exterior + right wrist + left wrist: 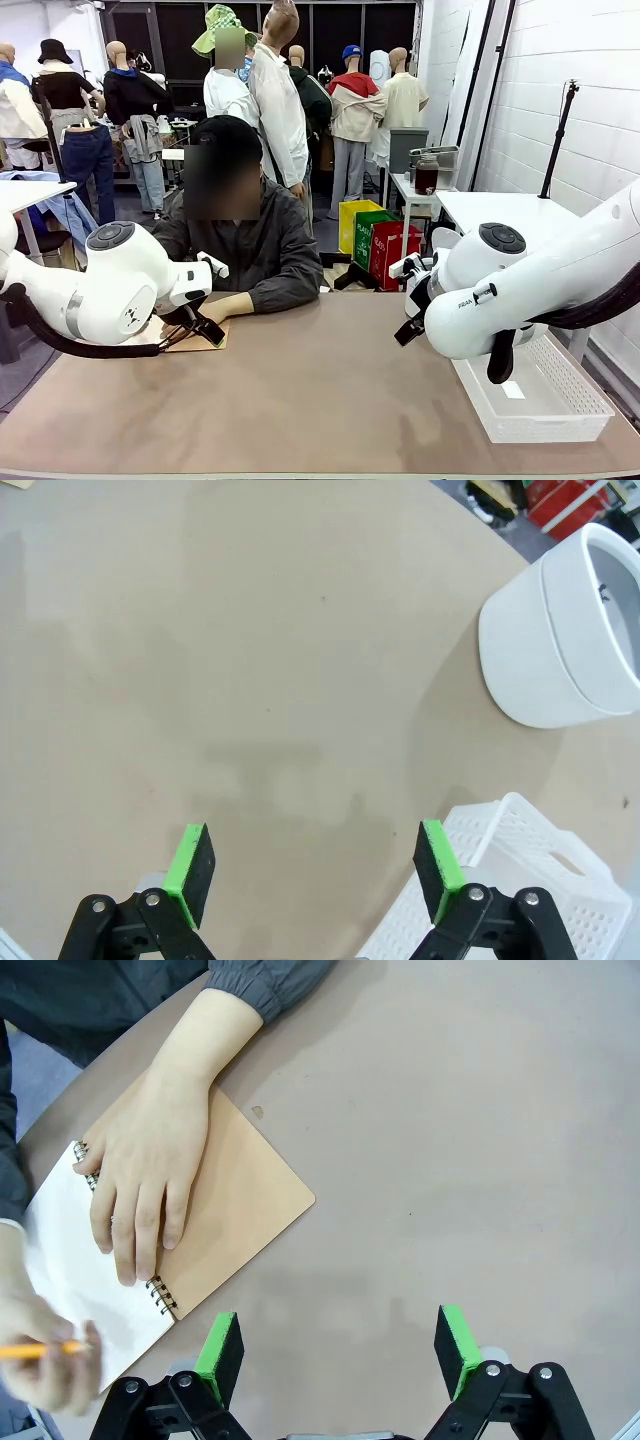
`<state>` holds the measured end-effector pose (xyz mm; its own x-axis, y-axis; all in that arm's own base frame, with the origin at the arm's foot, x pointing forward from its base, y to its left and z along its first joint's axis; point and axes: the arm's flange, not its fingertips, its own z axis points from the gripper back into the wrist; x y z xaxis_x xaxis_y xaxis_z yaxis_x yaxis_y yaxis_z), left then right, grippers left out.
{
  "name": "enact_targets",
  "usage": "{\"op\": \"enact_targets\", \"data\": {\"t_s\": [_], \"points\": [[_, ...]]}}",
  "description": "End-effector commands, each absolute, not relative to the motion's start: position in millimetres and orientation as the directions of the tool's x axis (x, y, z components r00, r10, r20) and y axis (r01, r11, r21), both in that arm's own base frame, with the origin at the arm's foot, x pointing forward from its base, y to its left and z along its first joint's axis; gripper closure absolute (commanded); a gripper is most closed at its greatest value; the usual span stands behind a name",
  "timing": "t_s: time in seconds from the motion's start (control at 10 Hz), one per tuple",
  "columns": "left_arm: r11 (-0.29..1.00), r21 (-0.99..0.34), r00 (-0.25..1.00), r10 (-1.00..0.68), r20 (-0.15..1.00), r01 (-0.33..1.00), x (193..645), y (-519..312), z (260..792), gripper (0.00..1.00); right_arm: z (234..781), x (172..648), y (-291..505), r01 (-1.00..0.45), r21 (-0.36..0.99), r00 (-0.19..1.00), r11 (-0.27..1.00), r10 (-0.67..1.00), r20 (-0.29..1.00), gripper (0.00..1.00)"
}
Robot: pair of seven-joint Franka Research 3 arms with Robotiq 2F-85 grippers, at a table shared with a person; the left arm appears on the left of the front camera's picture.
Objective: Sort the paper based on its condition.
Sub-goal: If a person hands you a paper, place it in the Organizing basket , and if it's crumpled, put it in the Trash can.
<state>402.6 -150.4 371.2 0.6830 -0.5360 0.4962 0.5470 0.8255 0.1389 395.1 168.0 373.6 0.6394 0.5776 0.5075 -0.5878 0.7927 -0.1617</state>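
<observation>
Your left tool hangs over the bare desk, jaws apart and gripping nothing. At its 10 o'clock lies an open spiral notebook with a brown cover. The paper, a white page bound in it, sits at 9 o'clock. The person's hand rests across the spiral, and their other hand holds an orange pencil. Your right tool is spread wide and empty, with a white basket at its 4 o'clock.

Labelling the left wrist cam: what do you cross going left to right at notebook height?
person's hand holding an orange pencil → white notebook page → spiral binding → brown cover → bare table
</observation>
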Motion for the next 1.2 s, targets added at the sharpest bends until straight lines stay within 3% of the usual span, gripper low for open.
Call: {"op": "enact_targets", "data": {"t_s": [0.0, 0.2, 0.8, 1.1], "points": [[0.826, 0.139, 0.683, -0.536, 0.496, 0.546, 402.7, -150.1, 371.2, 0.00, 373.6, 395.2, 167.9, -0.587, -0.161, 0.640, 0.793, 0.577, 0.508, 0.00], [0.826, 0.139, 0.683, -0.536, 0.496, 0.547, 402.6, -150.4, 371.2, 0.00, 375.6, 394.8, 165.9, -0.591, -0.155, 0.640, 0.792, 0.577, 0.508, 0.00], [0.804, 0.174, 0.660, -0.573, 0.487, 0.569, 386.4, -158.9, 498.1, 0.00, 458.3, 378.6, 148.7, -0.629, -0.143, 0.568, 0.764, 0.578, 0.586, 0.00], [0.817, 0.165, 0.638, -0.542, 0.547, 0.553, 378.0, -155.0, 547.4, 0.00, 493.4, 361.8, 140.2, -0.667, -0.152, 0.505, 0.730, 0.592, 0.628, 0.00]]}}
